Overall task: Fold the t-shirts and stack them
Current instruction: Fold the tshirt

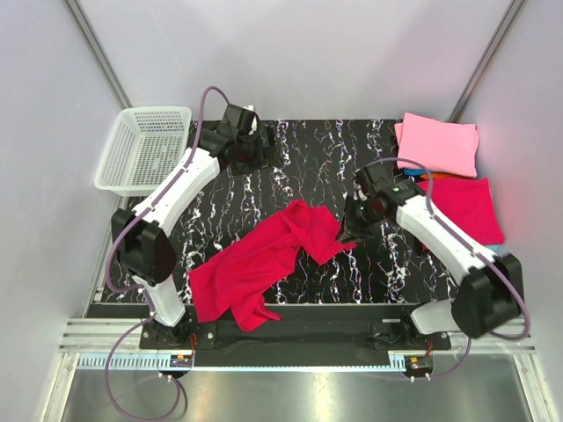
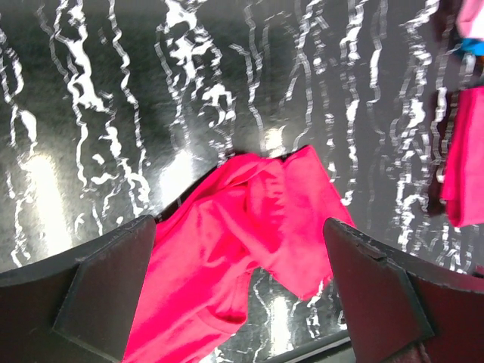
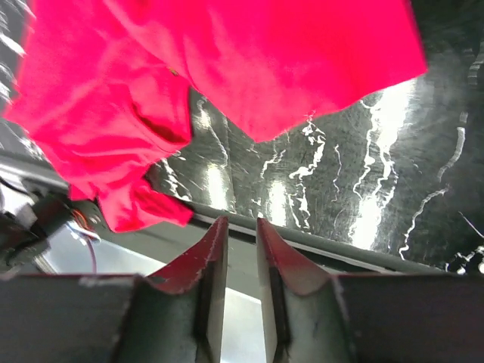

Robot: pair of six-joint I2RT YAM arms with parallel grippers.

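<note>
Top external view: one crimson t-shirt (image 1: 259, 264) lies crumpled and unfolded across the middle of the black marbled worktop (image 1: 317, 158), running from the near left edge up toward the centre. The right claw (image 1: 346, 232) hangs at the shirt's right-hand edge. In the right wrist view its fingers (image 3: 215, 257) stand only a narrow slit apart with no cloth between them, released and clear of the shirt (image 3: 227, 68). The left claw (image 1: 261, 148) is at the far side of the worktop, spread wide and empty, with the shirt (image 2: 227, 249) seen between its fingers (image 2: 113, 287). At the far right lie a folded pink t-shirt (image 1: 440, 145) and a folded red t-shirt (image 1: 464, 207). A white mesh basket (image 1: 145, 149) stands at the far left.
</note>
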